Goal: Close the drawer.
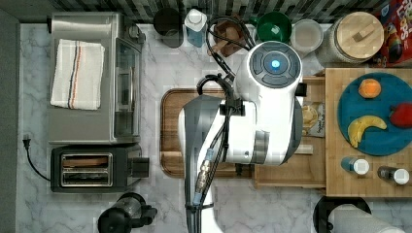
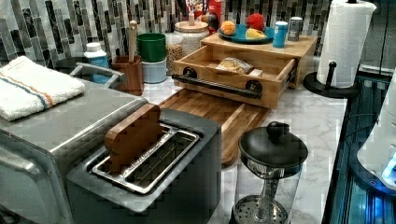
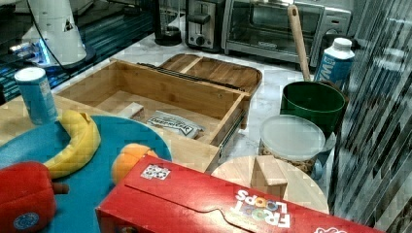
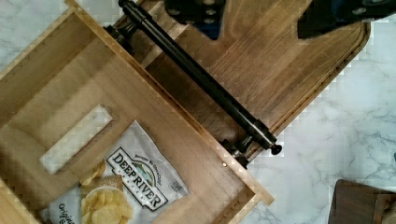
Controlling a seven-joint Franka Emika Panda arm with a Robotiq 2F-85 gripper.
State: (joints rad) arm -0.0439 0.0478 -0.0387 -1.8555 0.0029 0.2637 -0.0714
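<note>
Hovering over the brown tray, the gripper is seen with fingers spread apart, above the black handle. The drawer is pulled out over the marble desk, a chip bag inside. Beyond, a striped tile wall is seen.

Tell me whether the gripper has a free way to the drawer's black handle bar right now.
Probably yes. In the wrist view the gripper hangs just above the black handle bar on the open drawer, over the brown board. Nothing lies between them; the chip bag sits inside, clear of the bar.
</note>
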